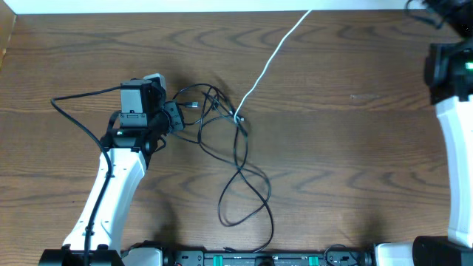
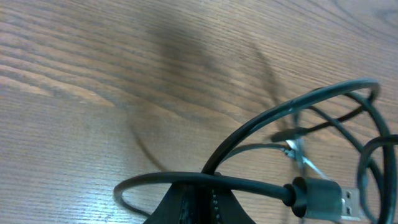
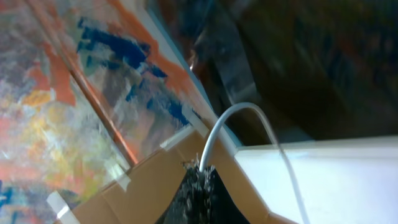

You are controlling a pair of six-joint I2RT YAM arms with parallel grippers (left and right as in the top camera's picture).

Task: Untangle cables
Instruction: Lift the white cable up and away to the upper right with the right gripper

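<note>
A tangle of thin black cables [image 1: 214, 111] lies at the table's middle, with a long loop [image 1: 244, 199] trailing toward the front edge. A white cable [image 1: 270, 59] runs slack from the tangle up past the far edge. My left gripper [image 1: 176, 117] is at the tangle's left side, shut on a black cable [image 2: 249, 185] just behind its USB plug [image 2: 333, 200]; the jaws [image 2: 199, 194] show at the bottom of the left wrist view. My right gripper [image 3: 202, 174] is shut on the white cable [image 3: 214, 134], raised beyond the table's far right corner.
The right arm [image 1: 452, 111] stands along the right edge. A thick black lead [image 1: 74, 111] loops out left of the left arm. A white strip [image 1: 148, 6] borders the far edge. Cardboard [image 3: 149, 180] and a painted surface [image 3: 74, 81] lie behind the right gripper.
</note>
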